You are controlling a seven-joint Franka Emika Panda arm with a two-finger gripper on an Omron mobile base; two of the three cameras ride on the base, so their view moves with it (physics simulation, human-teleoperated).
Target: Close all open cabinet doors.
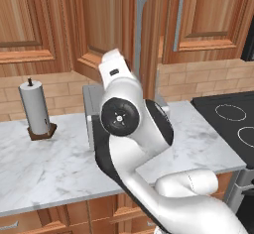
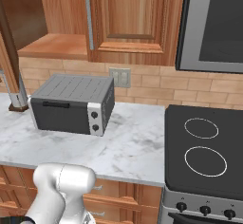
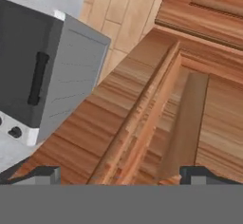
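The tool (image 3: 118, 173), fingers spread wide, hangs close before an open cabinet door (image 3: 156, 118).

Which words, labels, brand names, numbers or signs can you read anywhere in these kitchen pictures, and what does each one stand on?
None can be read.
Toaster oven: two plain knobs, no lettering.
Stove: ring outlines and front knobs, no legible markings.
Cabinet doors: bare wood.
Paper towel holder: blank.

A boxy grey toaster oven (image 2: 71, 105) sits on the white marble counter (image 2: 133, 147), a black glass cooktop (image 2: 204, 152) beside it, a paper-towel roll (image 1: 34, 106) further off.
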